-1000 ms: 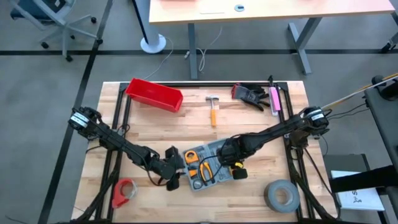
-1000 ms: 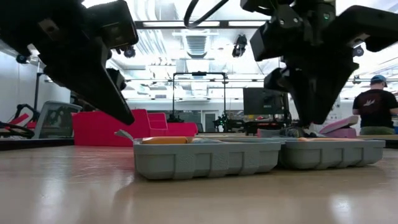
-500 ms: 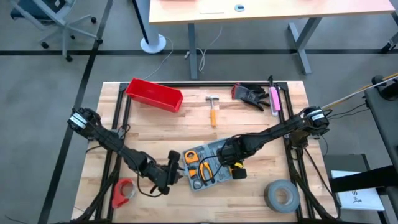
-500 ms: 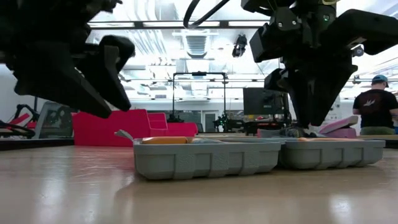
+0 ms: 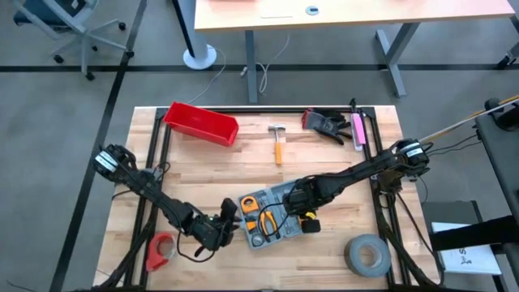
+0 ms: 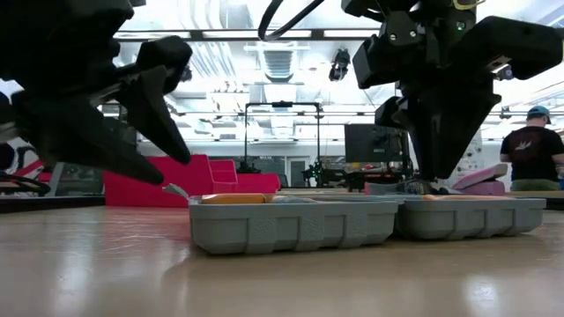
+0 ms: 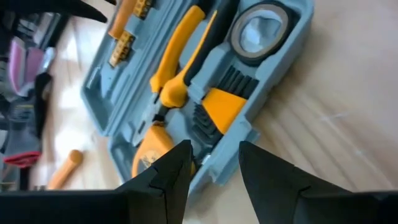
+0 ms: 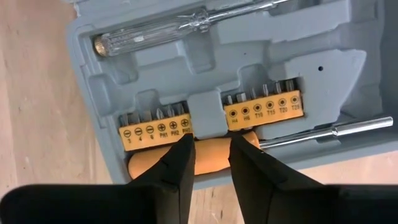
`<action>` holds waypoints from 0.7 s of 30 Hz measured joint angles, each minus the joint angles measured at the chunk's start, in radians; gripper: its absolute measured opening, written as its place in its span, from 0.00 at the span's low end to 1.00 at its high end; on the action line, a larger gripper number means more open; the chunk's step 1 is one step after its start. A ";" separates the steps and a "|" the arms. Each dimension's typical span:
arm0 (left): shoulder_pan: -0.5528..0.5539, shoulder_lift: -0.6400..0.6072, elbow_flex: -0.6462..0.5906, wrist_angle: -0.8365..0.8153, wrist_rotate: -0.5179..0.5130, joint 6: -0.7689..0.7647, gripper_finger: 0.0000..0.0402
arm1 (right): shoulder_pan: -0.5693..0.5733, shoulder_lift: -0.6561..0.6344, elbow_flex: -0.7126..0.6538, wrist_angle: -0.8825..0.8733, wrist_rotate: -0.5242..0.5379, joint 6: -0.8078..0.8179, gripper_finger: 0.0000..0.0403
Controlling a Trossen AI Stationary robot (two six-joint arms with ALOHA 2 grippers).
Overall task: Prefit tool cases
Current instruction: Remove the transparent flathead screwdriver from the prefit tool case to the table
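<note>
Right wrist view: the right gripper (image 8: pixel 208 144) hangs over the open tool case (image 8: pixel 249 81); its two dark fingers (image 8: pixel 177 163) stand a little apart, straddling an orange handle (image 8: pixel 214 158) that lies in a recess along the case's edge.
Right grip: whether the fingers press the handle cannot be told; the gap between them is narrow, and the tips end just short of two orange bit holders (image 8: pixel 155 127).
Right gripper on the table: in the high view it sits over the right half of the case (image 5: pixel 272 215), near the front middle of the table (image 5: pixel 324 251).
Left gripper: the left gripper (image 7: pixel 211 165) holds nothing, its fingers (image 7: pixel 171 174) parted with bare wood and the case edge showing between them.
Left gripper, place: just beside the case's left end (image 5: pixel 225 221), low over the table; in the low view it hovers left of the case, not touching it.
Case, place: between the two grippers, lying flat and opened, both grey halves side by side (image 6: pixel 291 224).
Case, long axis: runs left to right across the table, turned slightly so its right end lies farther from the front edge.
Case, contents: orange-handled pliers (image 7: pixel 180 62), a tape roll in a round recess (image 7: pixel 261 31), a clear-handled screwdriver (image 8: pixel 161 31).
Around: red bin (image 5: pixel 201 123), hammer (image 5: pixel 277 142), grey tape roll (image 5: pixel 366 254).
</note>
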 joint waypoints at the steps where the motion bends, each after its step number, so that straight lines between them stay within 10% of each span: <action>1: -0.002 0.002 0.000 0.006 -0.009 0.007 0.35 | 0.000 0.000 0.000 0.000 0.000 0.000 0.19; 21: -0.002 0.004 0.000 0.007 0.057 0.156 0.29 | 0.000 -0.001 0.000 0.024 0.003 -0.005 0.19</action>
